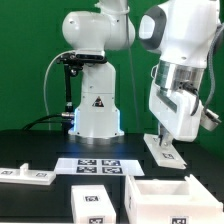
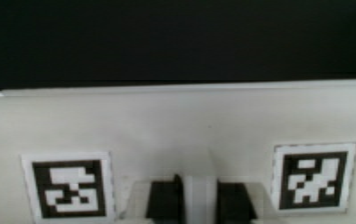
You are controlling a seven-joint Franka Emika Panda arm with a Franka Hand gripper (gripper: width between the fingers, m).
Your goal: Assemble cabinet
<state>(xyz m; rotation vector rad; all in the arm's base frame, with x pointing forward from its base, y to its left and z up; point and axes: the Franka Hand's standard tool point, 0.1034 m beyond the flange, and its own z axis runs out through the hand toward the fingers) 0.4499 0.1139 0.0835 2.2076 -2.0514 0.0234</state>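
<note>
My gripper (image 1: 165, 136) reaches down at the exterior view's right onto a flat white panel (image 1: 163, 150) with two tags, low over the black table. In the wrist view that panel (image 2: 184, 125) fills the lower half. The two dark fingers (image 2: 157, 200) stand close together with a thin white strip of the panel between them, so my gripper (image 2: 198, 200) is shut on it. An open white cabinet box (image 1: 165, 198) sits at the front right. A white boxy part (image 1: 95, 205) with two tags stands at the front centre. Another flat white panel (image 1: 25, 177) lies at the left.
The marker board (image 1: 95, 165) lies flat in the middle of the table, in front of the arm's white base (image 1: 92, 110). A black stand (image 1: 68, 85) rises behind the base at the left. A green backdrop closes the rear.
</note>
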